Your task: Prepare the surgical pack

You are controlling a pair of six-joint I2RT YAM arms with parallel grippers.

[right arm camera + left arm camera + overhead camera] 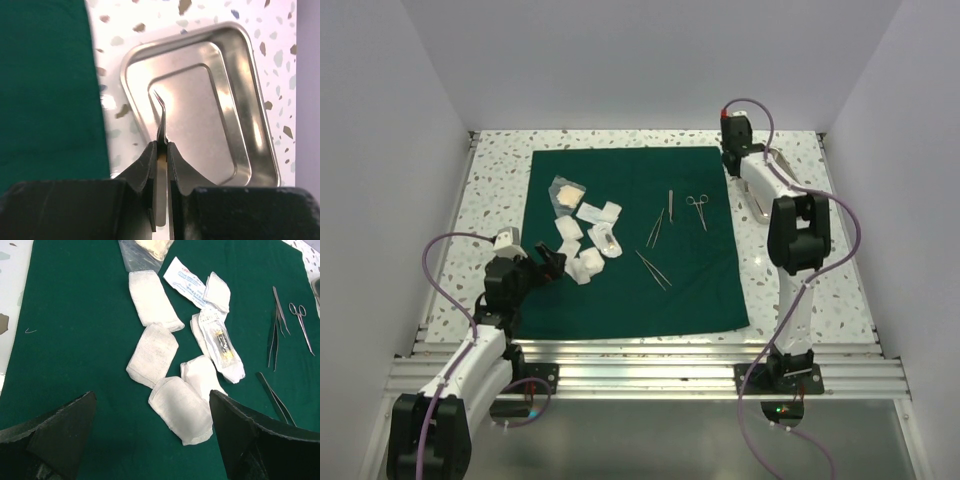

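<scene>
Surgical pack [630, 290]: dark green drape, spread flat as one square sheet, centre of the table [820, 250], covering about half of it. Far edge sits near the back wall [640, 60], near edge close to the aluminium rails [650, 375].

On the drape:
- left half: cluster of white gauze pads [585, 262], some overlapping; a clear-wrapped packet [566, 195] at the far end of the cluster; a printed white packet [598, 211] just right of it.
- middle/right: scissors [697, 210] farthest right, straight forceps [656, 228] left of them, another pair of forceps [653, 269] nearer, lying at an angle.

left gripper [548, 263]: over the near-left part of the drape, jaws spread wide. The nearest gauze pad shows below the gap in the wrist view. Contact with the cloth: can't tell.

right gripper [161, 147]: far right, beyond the drape's right edge, clamped on curved-tip tweezers [161, 112]. Tip points out over the floor of the steel tray [250, 100].

Tray sits on bare tabletop just right of the drape edge, not touching it, turned slightly off square.

Surface: white terrazzo with grey and brown flecks, bare strips showing left, right and far of the drape. Room: plain pale walls on three sides. Purple cables [435, 270] loop off both arms.
</scene>
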